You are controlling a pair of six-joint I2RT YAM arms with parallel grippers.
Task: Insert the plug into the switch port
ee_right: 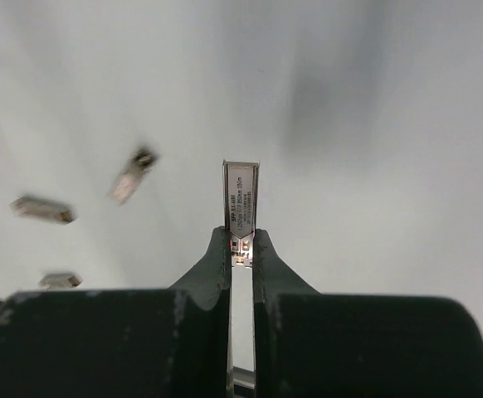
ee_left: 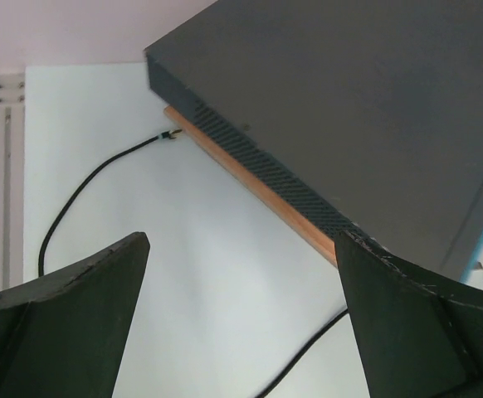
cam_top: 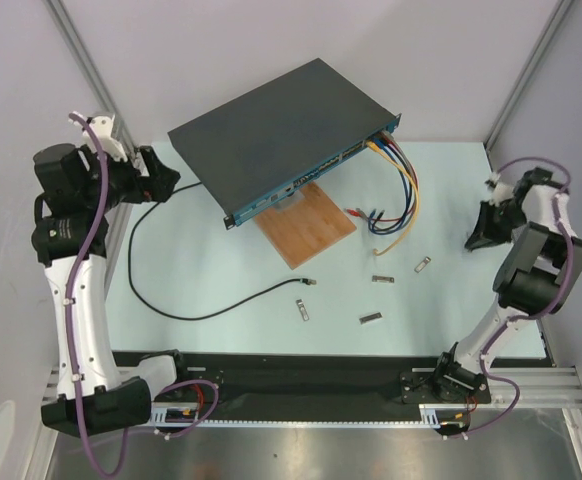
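Observation:
The big dark-grey switch box (cam_top: 271, 125) lies tilted at the back, its narrow blue face with the row of ports (cam_top: 311, 178) turned toward the table. A long thin black cable (cam_top: 201, 312) curves over the mat; its pale plug tip (cam_top: 309, 283) lies free in front of the box. My left gripper (cam_top: 161, 178) is open and empty by the box's left corner; its wrist view shows the box (ee_left: 374, 108) and the cable (ee_left: 84, 186) between spread fingers (ee_left: 241, 240). My right gripper (cam_top: 486, 228), at the far right, is shut on a small silver metal stick (ee_right: 241, 195).
A wooden board (cam_top: 306, 225) lies under the box's front edge. Yellow, blue and red cables (cam_top: 403, 190) hang from ports at the right. Several silver sticks lie on the mat (cam_top: 302, 310) (cam_top: 370, 318) (cam_top: 423, 265). Frame posts stand at the back corners.

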